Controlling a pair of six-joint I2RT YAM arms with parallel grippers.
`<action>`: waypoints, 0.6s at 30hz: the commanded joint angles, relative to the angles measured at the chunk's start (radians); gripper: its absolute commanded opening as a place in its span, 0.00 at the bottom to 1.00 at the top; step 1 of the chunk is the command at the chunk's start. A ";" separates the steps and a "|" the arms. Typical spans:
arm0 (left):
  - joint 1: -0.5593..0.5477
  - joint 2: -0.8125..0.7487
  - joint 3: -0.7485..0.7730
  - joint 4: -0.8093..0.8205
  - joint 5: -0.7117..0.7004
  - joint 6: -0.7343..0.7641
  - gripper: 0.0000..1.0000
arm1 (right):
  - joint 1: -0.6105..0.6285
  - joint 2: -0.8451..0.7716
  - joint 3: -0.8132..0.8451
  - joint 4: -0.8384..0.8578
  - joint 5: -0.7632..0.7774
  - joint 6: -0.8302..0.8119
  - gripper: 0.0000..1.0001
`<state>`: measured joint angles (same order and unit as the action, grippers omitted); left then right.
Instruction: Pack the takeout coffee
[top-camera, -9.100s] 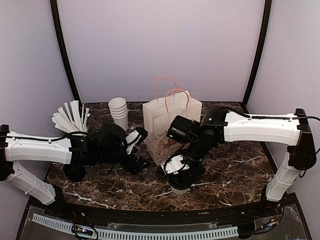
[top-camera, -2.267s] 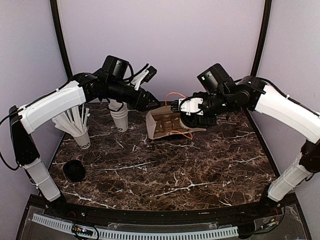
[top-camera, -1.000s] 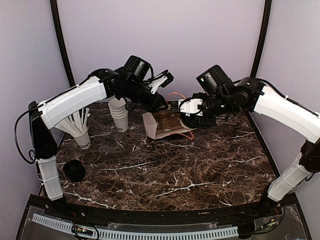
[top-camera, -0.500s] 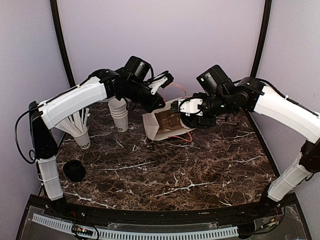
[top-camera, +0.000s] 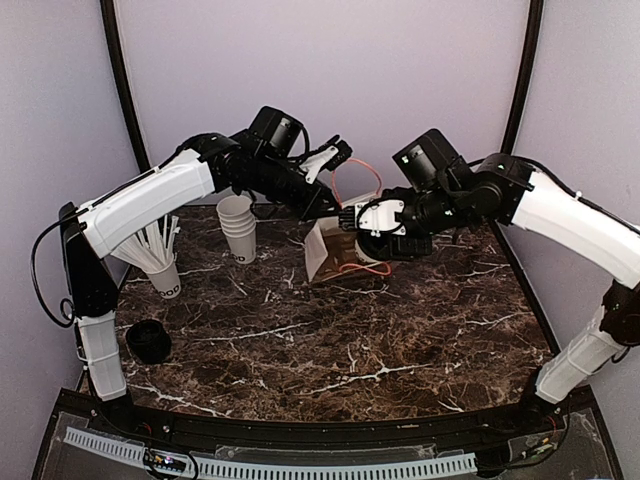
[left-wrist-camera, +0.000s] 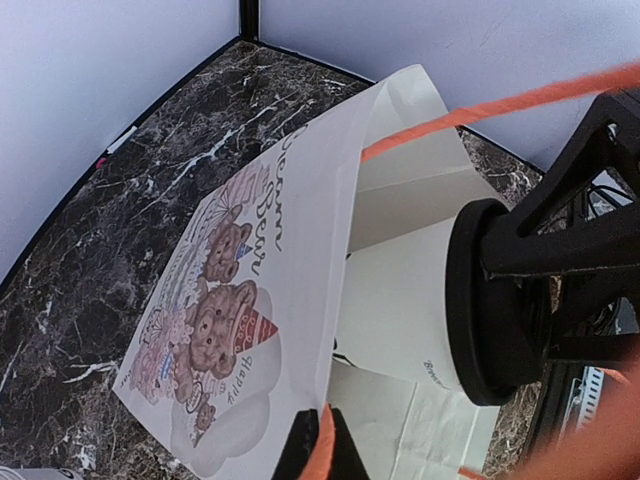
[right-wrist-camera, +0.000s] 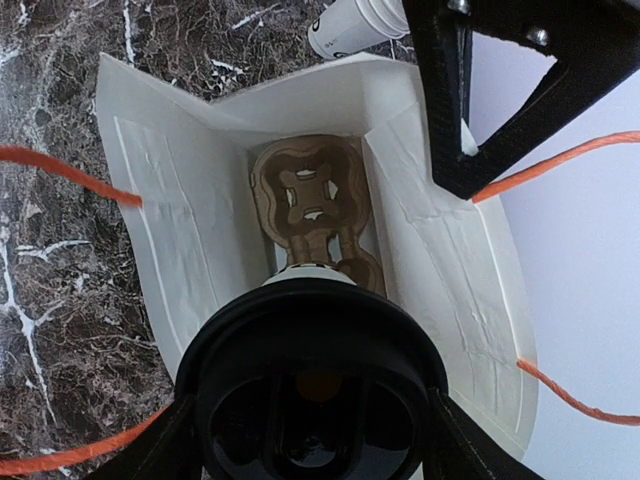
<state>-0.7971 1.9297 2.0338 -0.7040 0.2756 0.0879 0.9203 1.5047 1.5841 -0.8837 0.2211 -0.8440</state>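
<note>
The right gripper (right-wrist-camera: 315, 400) is clamping the takeout coffee (left-wrist-camera: 400, 310) by its black lid (left-wrist-camera: 480, 300), one finger on either side, and feeding the cup base-first into the mouth of the paper bag (left-wrist-camera: 250, 300) directly ahead of it. The white body looks to be past the bag's rim, while the lid is outside it. Deeper in, straight beyond the cup, a brown cardboard carrier (right-wrist-camera: 310, 200) is lying against the bag's bottom. Above and across from the right gripper, the left gripper (left-wrist-camera: 320, 450) is pinching an orange handle (left-wrist-camera: 480, 105), lifting the bag so that it is tilting open. Farther off on the table (top-camera: 400, 340), behind the left gripper, a stack of nested cups (top-camera: 237, 225) and a cup of straws (top-camera: 160, 265) are standing.

By the look of it the job is about halfway done: the cup is entering but not yet seated or released, and both arms have to let go.

The right wrist view and the top view are showing the carrier inside. Only the left wrist view is showing the teddy-bear print on the bag's face and the cup from the side. The top view alone is taking in both arms.
</note>
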 joint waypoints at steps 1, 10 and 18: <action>-0.008 -0.029 0.027 -0.019 0.071 -0.051 0.00 | 0.009 -0.052 0.033 -0.038 -0.063 -0.020 0.60; -0.074 -0.054 0.023 -0.036 0.074 -0.125 0.00 | 0.014 -0.098 -0.095 -0.083 -0.131 -0.010 0.60; -0.101 -0.057 0.029 -0.099 0.076 -0.211 0.00 | 0.017 -0.126 -0.120 -0.062 -0.067 -0.017 0.59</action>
<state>-0.8928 1.9297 2.0418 -0.7498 0.3527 -0.0650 0.9279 1.4189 1.4696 -0.9699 0.1257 -0.8574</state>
